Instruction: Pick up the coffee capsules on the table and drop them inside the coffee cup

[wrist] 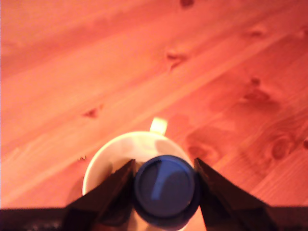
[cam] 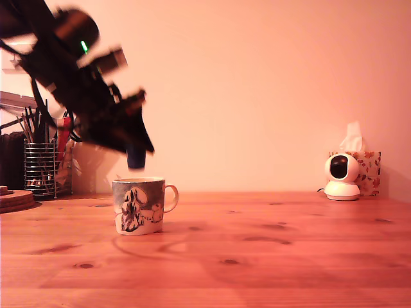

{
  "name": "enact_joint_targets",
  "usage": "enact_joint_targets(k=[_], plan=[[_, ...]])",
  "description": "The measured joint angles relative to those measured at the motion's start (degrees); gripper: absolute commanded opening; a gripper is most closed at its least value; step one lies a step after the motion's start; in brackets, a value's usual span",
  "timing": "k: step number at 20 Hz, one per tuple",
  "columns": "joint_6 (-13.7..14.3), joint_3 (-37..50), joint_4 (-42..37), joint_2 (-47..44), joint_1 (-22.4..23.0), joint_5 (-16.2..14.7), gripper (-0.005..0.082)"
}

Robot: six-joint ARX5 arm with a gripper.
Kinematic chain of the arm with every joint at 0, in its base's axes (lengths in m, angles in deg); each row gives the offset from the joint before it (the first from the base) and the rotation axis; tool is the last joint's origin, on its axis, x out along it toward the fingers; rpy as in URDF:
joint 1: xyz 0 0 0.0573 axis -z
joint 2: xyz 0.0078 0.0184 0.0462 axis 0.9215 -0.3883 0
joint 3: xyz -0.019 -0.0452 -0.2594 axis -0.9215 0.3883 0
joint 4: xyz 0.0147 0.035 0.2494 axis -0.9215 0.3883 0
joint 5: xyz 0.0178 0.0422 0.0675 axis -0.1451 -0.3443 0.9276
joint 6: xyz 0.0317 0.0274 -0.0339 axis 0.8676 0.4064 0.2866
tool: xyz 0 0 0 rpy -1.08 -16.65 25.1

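Note:
The coffee cup (cam: 139, 205) stands on the wooden table toward the exterior view's left, its handle pointing to that view's right. My gripper (cam: 135, 154) hangs directly above its mouth, shut on a dark blue coffee capsule (cam: 135, 158). In the wrist view the blue capsule (wrist: 165, 191) is clamped between my two dark fingers (wrist: 111, 195), with the cup's pale rim (wrist: 115, 147) and handle (wrist: 158, 125) right beneath it. The capsule covers most of the cup's inside, so what lies in the cup is hidden.
A wire utensil holder (cam: 40, 168) with pens stands at the back on the exterior view's left, beside a round wooden board (cam: 16, 199). A small white camera (cam: 341, 177) and a tissue box (cam: 367, 170) sit at the back right.

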Motion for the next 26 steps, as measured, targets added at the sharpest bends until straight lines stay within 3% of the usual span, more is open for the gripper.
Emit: enact_joint_targets(k=[14, 15, 19, 26], plan=[[0.5, -2.6, 2.2, -0.9, 0.0, 3.0, 0.0149], [0.5, -2.6, 2.2, -0.9, 0.0, 3.5, 0.0169], [1.6, -2.6, 2.2, -0.9, 0.0, 5.7, 0.0453], [2.0, -2.6, 2.2, -0.9, 0.0, 5.9, 0.0473]])
